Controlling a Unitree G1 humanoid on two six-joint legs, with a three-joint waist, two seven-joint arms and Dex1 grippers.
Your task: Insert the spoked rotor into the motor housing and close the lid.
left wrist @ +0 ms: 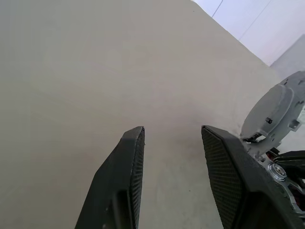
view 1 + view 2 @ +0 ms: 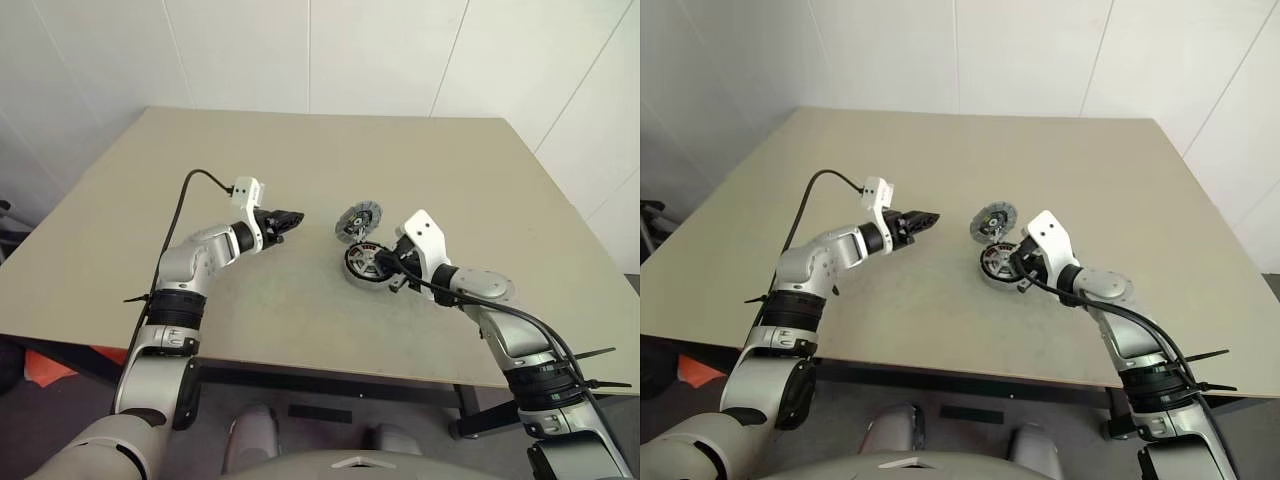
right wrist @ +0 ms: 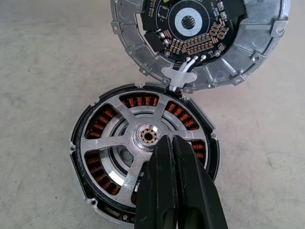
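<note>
The rotor [image 3: 143, 143] already sits inside the housing [image 3: 83, 191] on the table [image 2: 300, 300], its spokes lying over the copper windings, so the insertion looks done or nearly so; the step in hand appears to be pressing or seating it. The right pincer [image 3: 170, 143] has its fingers pressed together with nothing between them, tips resting at or just above a spoke beside the hub. The lid [image 3: 224, 71] stands open, tilted up at the far edge of the housing and joined to it by short wires, circuit side facing the wrist camera. The left pincer [image 1: 171, 138] hangs apart over bare table to the left, fingers parted about halfway and holding nothing. Closing would likely call for a push on the lid's raised edge so it folds down over the housing without pinching the wires. Whether the rotor is fully seated cannot be told, nor whether the fingertips actually touch it; the right fingers cover the rotor's near part.
</note>
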